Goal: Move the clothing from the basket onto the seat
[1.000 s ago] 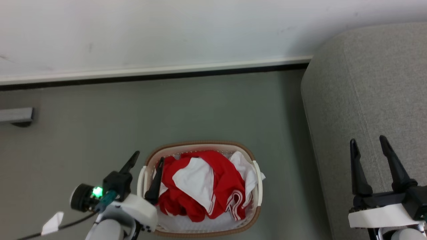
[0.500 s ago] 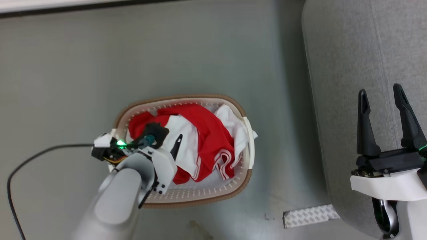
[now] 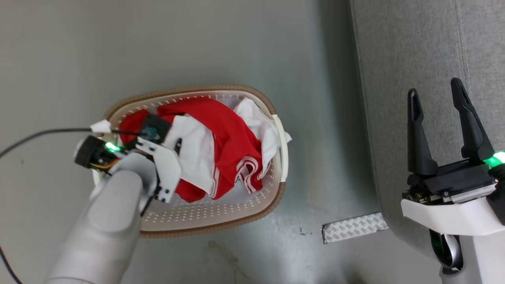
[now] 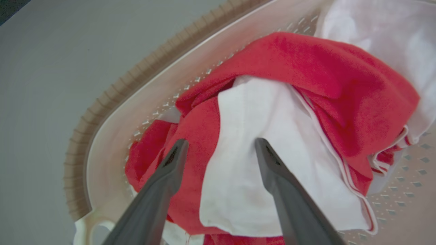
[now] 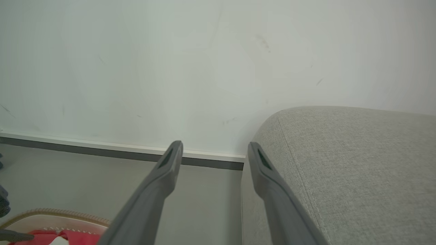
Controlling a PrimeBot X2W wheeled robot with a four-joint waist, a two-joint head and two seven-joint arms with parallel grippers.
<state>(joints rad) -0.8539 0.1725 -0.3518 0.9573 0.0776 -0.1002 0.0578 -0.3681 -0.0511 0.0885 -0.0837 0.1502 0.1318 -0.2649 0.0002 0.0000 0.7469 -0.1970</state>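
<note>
The clothing, a red bundle with white panels, lies in the basket on the floor. My left gripper points down into the basket and is open. Its two fingers straddle a white panel of the clothing, close above it, and nothing is gripped. In the head view the left wrist covers most of that gripper, and one dark fingertip shows over the fabric. My right gripper is open and empty over the edge of the grey seat. The right wrist view shows its open fingers beside the seat.
The basket's own white plastic shows under the bundle. A strip of white patterned tape lies on the grey floor near the seat's corner. A black cable runs left from the left wrist. The wall and baseboard stand behind.
The head camera has tilted down. My left gripper has come down over the bundle, pointing down into it. The right gripper stays open.
</note>
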